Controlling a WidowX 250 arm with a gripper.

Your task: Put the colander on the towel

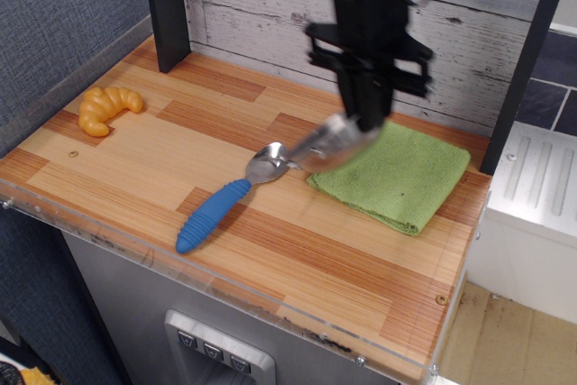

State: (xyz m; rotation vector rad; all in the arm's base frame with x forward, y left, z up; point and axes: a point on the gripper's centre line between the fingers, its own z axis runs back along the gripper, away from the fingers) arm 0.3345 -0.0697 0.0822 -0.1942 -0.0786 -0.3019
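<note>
Observation.image: striped wooden counter (pixel 270 250) under a whitewashed plank wall (pixel 270 2).
Right of centre, black gripper (pixel 361 128) grasps tilted shiny steel colander (pixel 329 142) above green cloth towel (pixel 397 173).

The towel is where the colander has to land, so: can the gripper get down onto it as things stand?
Probably yes. The towel lies flat with nothing on it, and the gripper, holding the tilted colander, hangs over its left edge. The spoon lies beside it.
</note>
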